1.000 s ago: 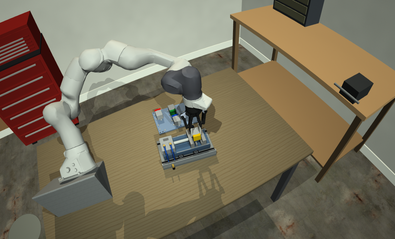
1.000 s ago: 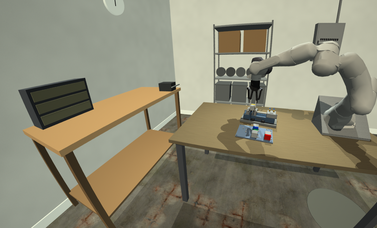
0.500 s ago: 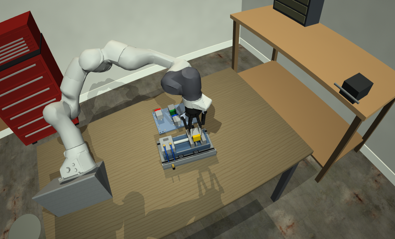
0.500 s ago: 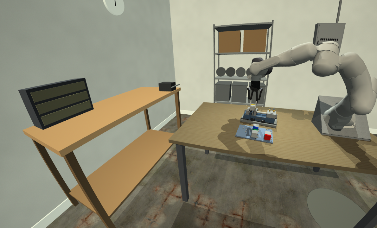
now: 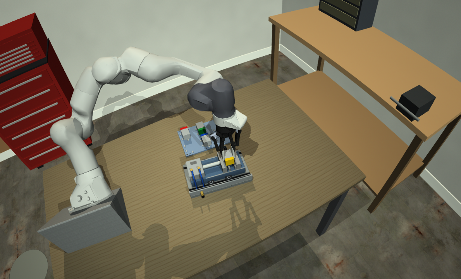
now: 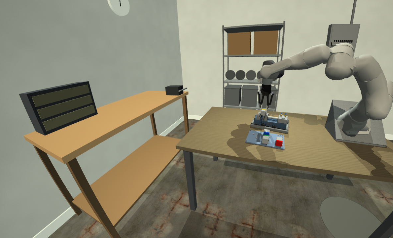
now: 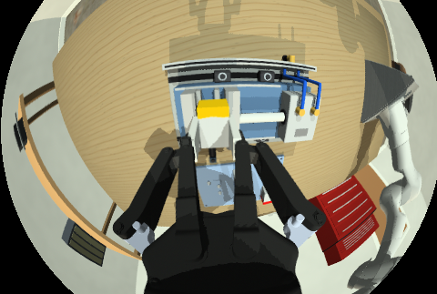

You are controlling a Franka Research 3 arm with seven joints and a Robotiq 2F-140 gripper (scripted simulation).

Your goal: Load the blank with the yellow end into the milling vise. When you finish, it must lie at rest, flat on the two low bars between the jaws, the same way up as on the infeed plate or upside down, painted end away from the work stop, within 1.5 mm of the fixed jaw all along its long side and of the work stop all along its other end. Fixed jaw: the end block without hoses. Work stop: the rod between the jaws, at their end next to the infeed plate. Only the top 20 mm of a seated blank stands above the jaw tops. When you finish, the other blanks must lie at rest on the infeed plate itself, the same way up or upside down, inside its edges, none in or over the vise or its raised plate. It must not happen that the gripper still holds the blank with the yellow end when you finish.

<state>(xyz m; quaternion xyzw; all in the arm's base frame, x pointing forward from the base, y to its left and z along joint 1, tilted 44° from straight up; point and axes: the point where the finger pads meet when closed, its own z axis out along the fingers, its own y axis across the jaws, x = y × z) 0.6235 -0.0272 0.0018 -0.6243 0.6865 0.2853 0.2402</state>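
My gripper (image 5: pixel 227 152) (image 6: pixel 264 108) (image 7: pixel 214 136) is shut on the grey blank with the yellow end (image 5: pixel 229 161) (image 6: pixel 264 109) (image 7: pixel 213 109), one finger on each long side. The blank is between the fixed jaw (image 7: pixel 187 107) and the moving jaw (image 7: pixel 233 103). It looks level, its yellow end away from the work stop (image 7: pixel 212 154) and the infeed plate (image 5: pixel 190 149) (image 6: pixel 252 138) (image 7: pixel 209 198). Its underside and any small gaps at the fixed jaw, stop and bars cannot be made out. The red-ended (image 5: pixel 184 132) (image 6: pixel 278 141), green-ended (image 5: pixel 200 130) and blue-ended (image 5: pixel 206 140) blanks stand on the plate.
The vise's hose block (image 5: pixel 194 164) (image 7: pixel 298 123) and blue hoses (image 7: pixel 304 96) are at the end away from the fixed jaw. A white rod (image 5: pixel 211 164) (image 7: pixel 261 117) joins that block to the moving jaw. The infeed plate lies close beside the vise.
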